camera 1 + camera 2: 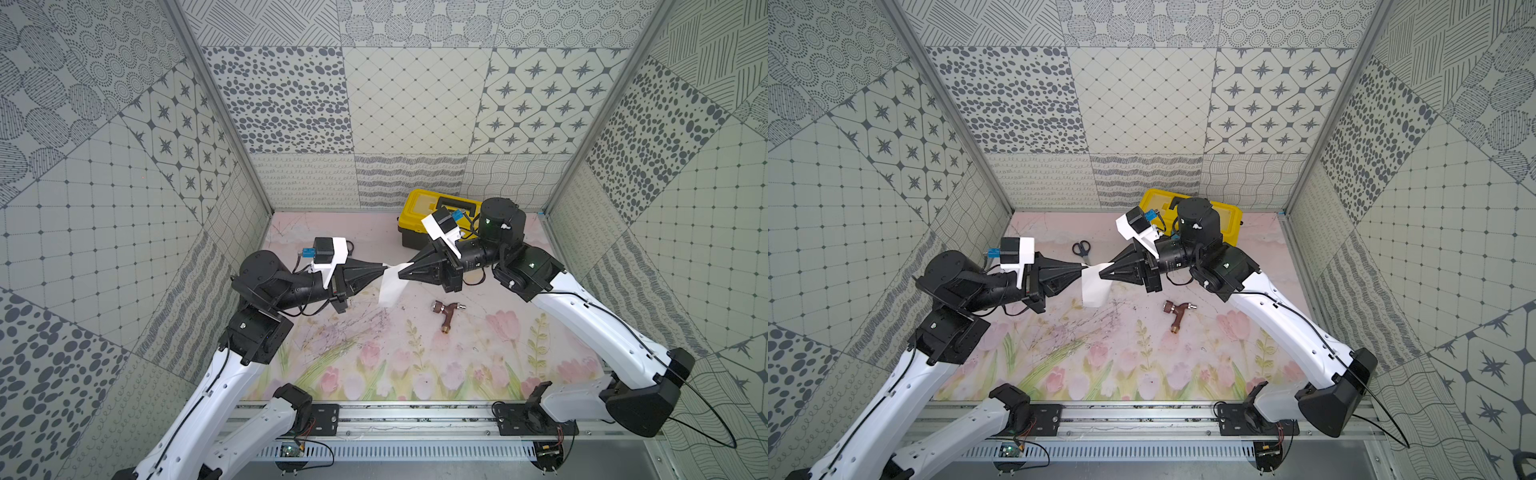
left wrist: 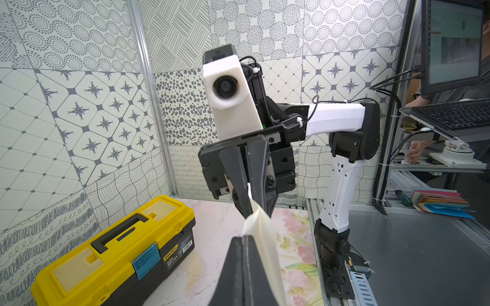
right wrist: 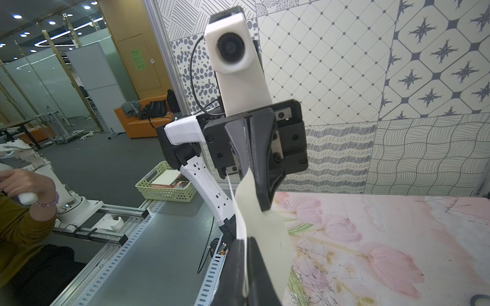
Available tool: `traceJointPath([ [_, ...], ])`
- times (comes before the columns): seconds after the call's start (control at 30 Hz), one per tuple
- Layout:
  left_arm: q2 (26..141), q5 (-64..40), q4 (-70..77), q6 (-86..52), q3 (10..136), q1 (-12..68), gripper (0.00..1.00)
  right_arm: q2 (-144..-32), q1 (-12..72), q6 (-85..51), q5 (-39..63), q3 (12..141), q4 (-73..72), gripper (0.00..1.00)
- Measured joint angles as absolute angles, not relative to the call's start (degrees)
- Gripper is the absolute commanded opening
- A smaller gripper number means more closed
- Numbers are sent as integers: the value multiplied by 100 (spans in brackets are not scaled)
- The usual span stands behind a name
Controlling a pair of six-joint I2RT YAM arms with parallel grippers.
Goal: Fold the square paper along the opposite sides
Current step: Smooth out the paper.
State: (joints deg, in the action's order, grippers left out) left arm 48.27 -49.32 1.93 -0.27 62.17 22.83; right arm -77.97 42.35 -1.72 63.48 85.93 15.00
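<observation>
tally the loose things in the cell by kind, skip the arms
white paper sheet: 1
yellow and black toolbox: 1
black-handled scissors: 1
brown tap fitting: 1
total: 4

floral tabletop (image 1: 374, 353) bearing yellow toolbox (image 1: 417, 208) at the back, scissors (image 1: 1081, 248), brown tap (image 1: 445, 316)

Left tool (image 1: 381, 266), right tool (image 1: 401, 274) pinch square paper (image 1: 390, 291) midair, tip to tip.
</observation>
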Motion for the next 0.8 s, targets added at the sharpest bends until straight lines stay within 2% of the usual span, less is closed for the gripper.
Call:
traceJointPath([
  [0.57,4818,-4934,191,-27,6217,2281,0,-7797,4237,-172,6348,8593,1500,0],
  [0.8,4801,-4934,191,-27,6217,2281,0,-7797,4239,-169,6348,8593,1496,0],
])
